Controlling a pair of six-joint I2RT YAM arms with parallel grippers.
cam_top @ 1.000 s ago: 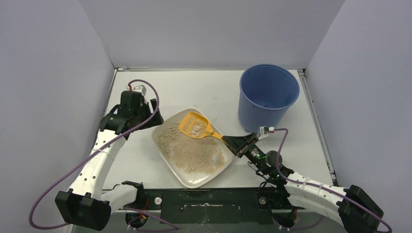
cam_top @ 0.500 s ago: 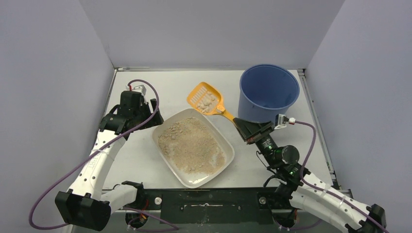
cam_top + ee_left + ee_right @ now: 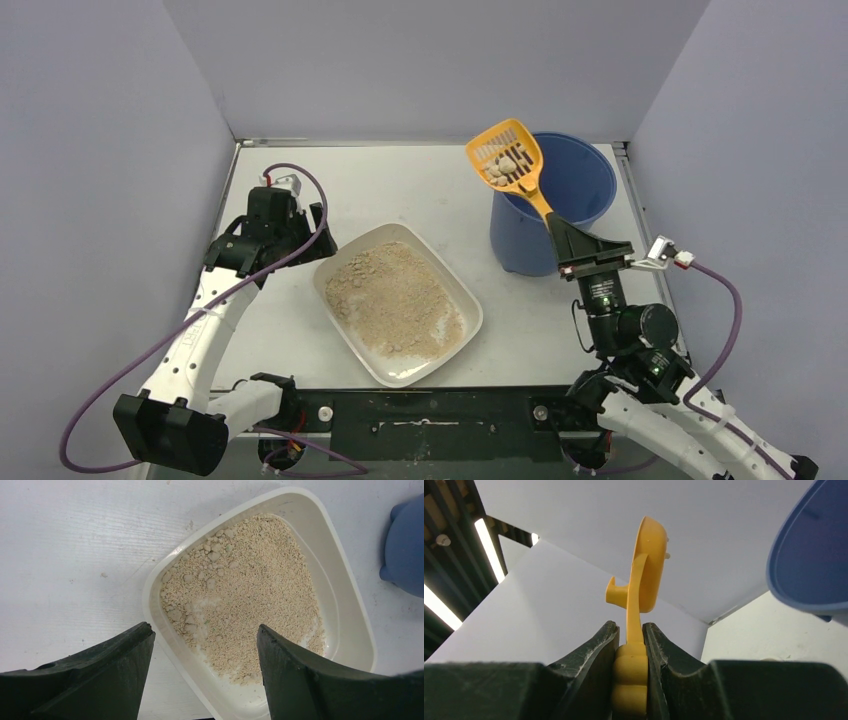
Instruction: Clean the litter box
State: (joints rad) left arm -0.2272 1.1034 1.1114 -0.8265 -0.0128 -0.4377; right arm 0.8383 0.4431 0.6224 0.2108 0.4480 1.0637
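scoop (image 3: 520, 141) holding pale clumps (image 3: 503, 164) is pinched by its handle in right gripper (image 3: 556, 223), at blue bucket (image 3: 528, 245) rim. left gripper (image 3: 202, 631) jaws stand spread above litter box (image 3: 336, 595).

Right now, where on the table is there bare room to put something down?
The far strip between litter box and back wall, left of the bucket, is bare. So is the near patch between box and right arm. Crowded around the bucket and raised scoop.
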